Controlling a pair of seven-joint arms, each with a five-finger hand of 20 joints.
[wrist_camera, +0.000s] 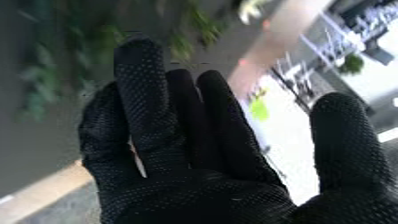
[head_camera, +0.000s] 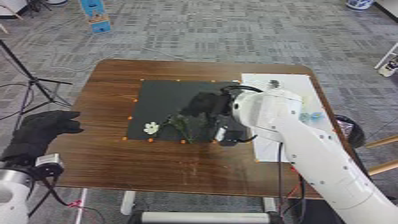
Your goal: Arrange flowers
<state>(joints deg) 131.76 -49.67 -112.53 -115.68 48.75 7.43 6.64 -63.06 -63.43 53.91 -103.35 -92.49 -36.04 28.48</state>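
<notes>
The white flower (head_camera: 151, 128) lies toward seven o'clock on the black mat (head_camera: 164, 95). It is probably light, its petals easily bruised; best pinched by the stem. The right hand (wrist_camera: 204, 195) has straight fingers, thumb apart.

Table (head_camera: 98, 165): brown
Mat (head_camera: 169, 95): basically charcoal, orange dots (head_camera: 150, 140) round it
Flower (head_camera: 151, 128): plain white
Leaves (head_camera: 184, 126): green
Right hand (head_camera: 206, 104): black, tiny pale dots
Floor (head_camera: 187, 40): kinda patchwork grey
</notes>
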